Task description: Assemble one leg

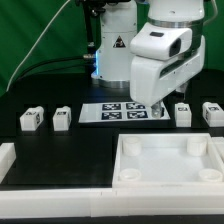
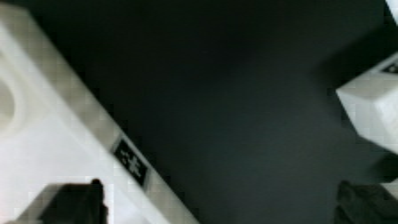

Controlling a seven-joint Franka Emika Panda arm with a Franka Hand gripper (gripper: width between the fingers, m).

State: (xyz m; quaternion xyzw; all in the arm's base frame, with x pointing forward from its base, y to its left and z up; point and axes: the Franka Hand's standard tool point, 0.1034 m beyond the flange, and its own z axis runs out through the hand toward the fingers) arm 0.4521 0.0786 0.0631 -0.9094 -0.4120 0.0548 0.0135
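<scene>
Several small white legs with tags stand on the black table: two at the exterior view's left (image 1: pixel 31 119) (image 1: pixel 62 117) and two at its right (image 1: pixel 183 113) (image 1: pixel 212 112). My gripper (image 1: pixel 160 103) hangs low over the table between the marker board (image 1: pixel 120 111) and the nearer right-hand leg. In the wrist view the gripper (image 2: pixel 222 200) is open and empty over bare dark table. Its two dark fingertips (image 2: pixel 75 200) are set wide apart. A white leg (image 2: pixel 374 95) shows at one edge, apart from the fingers. The large white tray's tagged rim (image 2: pixel 89 140) shows at the other edge.
The large white tray (image 1: pixel 128 160) with raised rim and corner sockets lies in front of the gripper. A white rail (image 1: pixel 10 162) runs along the table's left and front edges. The robot's base (image 1: pixel 110 50) stands behind the marker board.
</scene>
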